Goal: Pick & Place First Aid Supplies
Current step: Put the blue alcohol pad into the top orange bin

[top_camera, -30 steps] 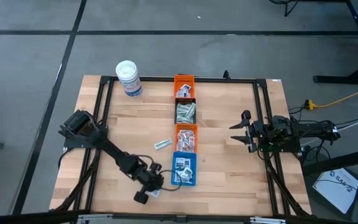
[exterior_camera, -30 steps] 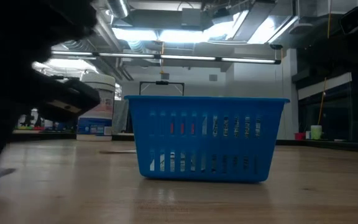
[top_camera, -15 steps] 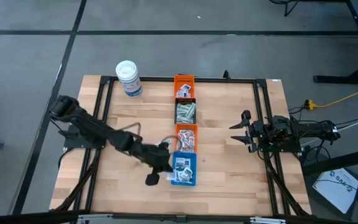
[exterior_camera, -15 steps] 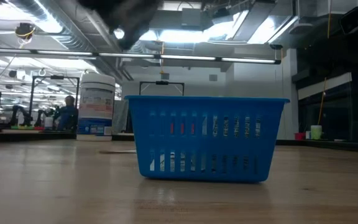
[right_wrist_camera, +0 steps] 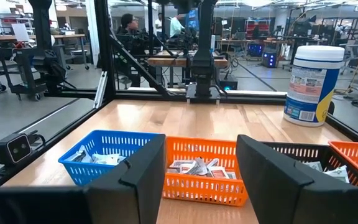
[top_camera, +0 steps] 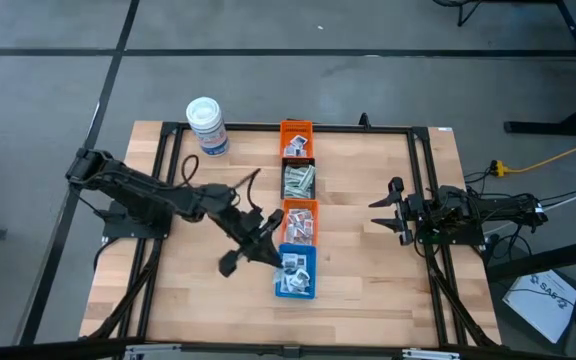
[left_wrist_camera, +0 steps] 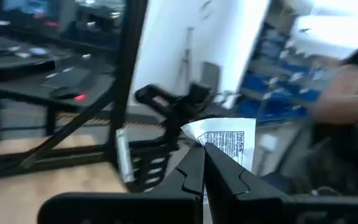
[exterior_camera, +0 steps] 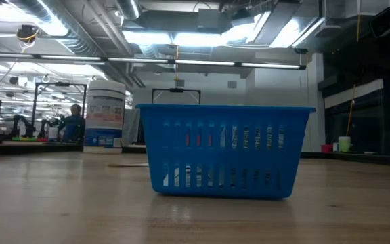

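My left gripper (left_wrist_camera: 204, 163) is pinched tight on a white printed packet (left_wrist_camera: 227, 142), held above the table beside the blue bin (top_camera: 296, 271) of packets. My right gripper (top_camera: 380, 215) waits at the table's right side, fingers apart, holding nothing

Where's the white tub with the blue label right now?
In the high view the white tub stands upright at the table's far left corner, left of the orange bin that heads the row of bins; neither claw is near it.
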Available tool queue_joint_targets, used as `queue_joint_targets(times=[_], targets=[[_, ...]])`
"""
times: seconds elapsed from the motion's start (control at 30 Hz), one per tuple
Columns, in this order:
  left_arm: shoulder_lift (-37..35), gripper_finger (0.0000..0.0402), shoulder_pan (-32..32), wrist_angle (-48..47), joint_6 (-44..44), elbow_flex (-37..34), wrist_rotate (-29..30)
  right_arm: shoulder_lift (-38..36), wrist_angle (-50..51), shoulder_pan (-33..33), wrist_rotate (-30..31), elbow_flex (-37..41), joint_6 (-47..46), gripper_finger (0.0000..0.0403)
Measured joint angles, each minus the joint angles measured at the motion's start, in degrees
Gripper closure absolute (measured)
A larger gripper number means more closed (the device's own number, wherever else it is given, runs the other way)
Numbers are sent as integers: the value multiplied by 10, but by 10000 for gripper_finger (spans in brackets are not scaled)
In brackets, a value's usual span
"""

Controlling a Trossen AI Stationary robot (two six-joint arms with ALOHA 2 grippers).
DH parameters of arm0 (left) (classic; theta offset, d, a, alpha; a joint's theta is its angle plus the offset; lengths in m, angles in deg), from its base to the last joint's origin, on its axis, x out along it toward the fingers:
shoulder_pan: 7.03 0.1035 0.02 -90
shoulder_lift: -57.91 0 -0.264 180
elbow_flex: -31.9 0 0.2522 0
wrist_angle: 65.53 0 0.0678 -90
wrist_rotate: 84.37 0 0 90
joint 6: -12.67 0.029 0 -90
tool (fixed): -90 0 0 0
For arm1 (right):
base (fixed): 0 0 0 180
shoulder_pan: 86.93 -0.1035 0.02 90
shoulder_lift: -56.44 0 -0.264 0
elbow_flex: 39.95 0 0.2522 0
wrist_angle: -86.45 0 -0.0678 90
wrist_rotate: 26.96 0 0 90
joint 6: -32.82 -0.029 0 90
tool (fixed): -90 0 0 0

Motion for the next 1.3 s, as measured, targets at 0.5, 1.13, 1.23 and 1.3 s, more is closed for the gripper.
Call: queue_joint_targets(times=[0.5, 1.13, 1.23, 1.3], targets=[[0, 400, 116, 52, -96, 0, -98, 0, 0, 0, 0, 0, 0, 208], [0, 400, 236, 244, -284, 0, -198, 0, 0, 0, 0, 0, 0, 208], [0, 400, 249, 218, -277, 0, -169, 0, 0, 0, 0, 0, 0, 208], [0, 400, 260, 190, -263, 0, -150, 0, 0, 0, 0, 0, 0, 208]])
